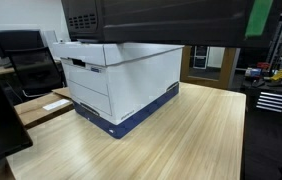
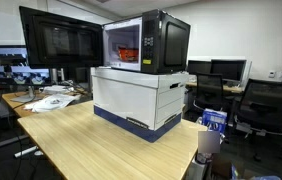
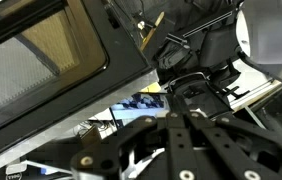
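- Presently, microwave (image 2: 146,42): atop the storage box (image 2: 136,100), above the table (image 2: 81,140).
- Gripper (image 3: 186,105): close beside the microwave's door window (image 3: 51,50); it is pressed together.
- Step, we judge: approach to the microwave; next calls for careful alignment.

An office doubling as a lab. Computer monitors (image 2: 221,68) and loose papers (image 2: 49,101) fill the background, black office chairs (image 2: 273,100) stand around, and a drawer tool cabinet (image 1: 271,100) flanks the wooden tabletop (image 1: 181,140).
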Action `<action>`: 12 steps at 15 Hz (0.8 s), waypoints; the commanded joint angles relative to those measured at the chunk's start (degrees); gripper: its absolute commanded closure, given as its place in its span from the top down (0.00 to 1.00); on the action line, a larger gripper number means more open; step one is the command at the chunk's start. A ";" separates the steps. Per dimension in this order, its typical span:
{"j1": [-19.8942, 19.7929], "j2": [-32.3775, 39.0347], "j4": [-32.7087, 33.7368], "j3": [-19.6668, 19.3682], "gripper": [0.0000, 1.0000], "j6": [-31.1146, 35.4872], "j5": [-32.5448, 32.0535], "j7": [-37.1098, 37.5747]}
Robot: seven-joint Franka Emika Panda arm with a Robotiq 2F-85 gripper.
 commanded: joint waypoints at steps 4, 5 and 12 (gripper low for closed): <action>-6.28 9.25 -2.96 2.82 0.02 10.59 10.49 13.03; -6.72 9.27 -2.61 4.47 0.02 11.98 11.79 15.25; -6.78 7.54 -1.71 8.18 0.02 13.86 19.95 26.65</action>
